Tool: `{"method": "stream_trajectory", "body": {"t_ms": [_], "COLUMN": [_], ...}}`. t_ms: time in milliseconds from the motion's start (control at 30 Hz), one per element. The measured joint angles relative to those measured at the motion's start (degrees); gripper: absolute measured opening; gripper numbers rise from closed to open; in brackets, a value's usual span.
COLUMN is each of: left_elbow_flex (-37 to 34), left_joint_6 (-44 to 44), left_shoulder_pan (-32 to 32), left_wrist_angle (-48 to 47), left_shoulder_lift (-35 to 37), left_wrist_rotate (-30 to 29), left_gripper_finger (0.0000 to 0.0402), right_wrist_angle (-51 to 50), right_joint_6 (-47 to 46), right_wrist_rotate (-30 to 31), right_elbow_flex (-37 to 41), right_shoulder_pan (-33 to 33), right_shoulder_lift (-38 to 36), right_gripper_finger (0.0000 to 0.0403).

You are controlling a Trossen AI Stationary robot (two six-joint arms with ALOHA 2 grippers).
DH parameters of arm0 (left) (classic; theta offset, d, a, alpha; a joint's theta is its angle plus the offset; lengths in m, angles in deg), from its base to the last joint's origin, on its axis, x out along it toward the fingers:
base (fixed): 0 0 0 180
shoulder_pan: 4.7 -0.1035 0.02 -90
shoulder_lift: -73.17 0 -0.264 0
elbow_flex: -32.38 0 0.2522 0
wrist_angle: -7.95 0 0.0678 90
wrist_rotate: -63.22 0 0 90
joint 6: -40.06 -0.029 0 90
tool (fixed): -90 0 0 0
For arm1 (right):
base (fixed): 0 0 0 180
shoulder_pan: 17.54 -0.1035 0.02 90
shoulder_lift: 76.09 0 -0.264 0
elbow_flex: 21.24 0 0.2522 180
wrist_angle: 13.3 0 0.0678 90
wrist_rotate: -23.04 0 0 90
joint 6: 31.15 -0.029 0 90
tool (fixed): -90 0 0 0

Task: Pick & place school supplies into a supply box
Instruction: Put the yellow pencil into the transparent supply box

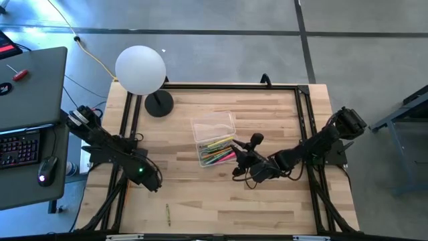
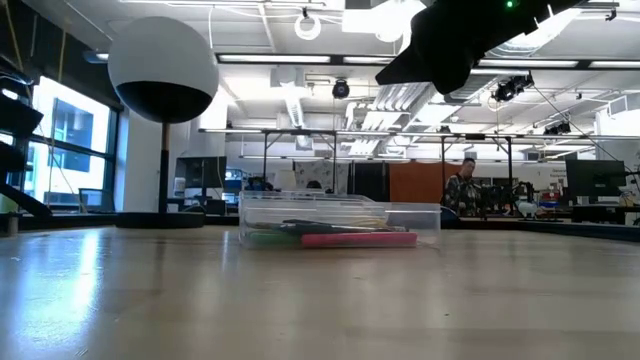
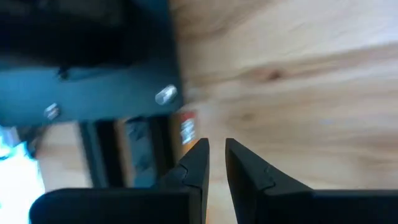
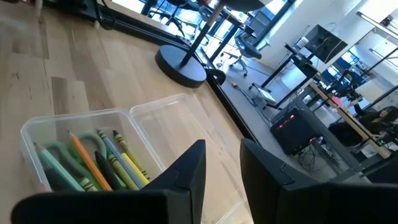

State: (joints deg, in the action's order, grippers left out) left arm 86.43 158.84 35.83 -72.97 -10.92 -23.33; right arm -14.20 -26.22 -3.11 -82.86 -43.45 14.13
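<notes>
The clear supply box lies open at the table's middle, its lid folded out toward the far edge. Inside lie pencils, pens and green-handled scissors; the low view shows a pink pen along the near wall of the box. One thin pencil lies alone on the wood near the near edge. My right gripper hovers just right of the box, with its fingers slightly apart and nothing between them. My left gripper is moving at the table's left edge, its fingers close together.
A white globe lamp on a black round base stands at the far left corner. A black frame rail runs along the table's sides. Bare wood spreads across the near half around the lone pencil. A desk with a keyboard stands left of the table.
</notes>
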Motion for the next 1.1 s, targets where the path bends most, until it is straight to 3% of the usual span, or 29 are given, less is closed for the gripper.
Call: {"method": "stream_trajectory", "body": {"t_ms": [167,533,1100], "left_elbow_flex": [0.0,0.0,-7.0], "left_joint_6": [-0.5,-1.4,5.2], "left_shoulder_pan": [0.0,0.7,5.6], "left_wrist_angle": [-2.0,-1.6,8.1], "left_shoulder_lift": [0.0,-0.4,-0.2], "left_wrist_rotate": [5.0,3.8,4.7], "left_gripper_finger": [0.0083,0.0083,0.0083], "right_wrist_angle": [0.0,-0.2,-0.2], "right_joint_6": [0.0,0.0,-1.9], "right_wrist_rotate": [0.0,-3.2,-4.3], "right_elbow_flex": [0.0,0.0,0.0], "right_shoulder_pan": [0.1,0.1,0.1], "right_shoulder_lift": [0.0,0.0,0.0], "right_gripper_finger": [0.0078,0.0078,0.0078]}}
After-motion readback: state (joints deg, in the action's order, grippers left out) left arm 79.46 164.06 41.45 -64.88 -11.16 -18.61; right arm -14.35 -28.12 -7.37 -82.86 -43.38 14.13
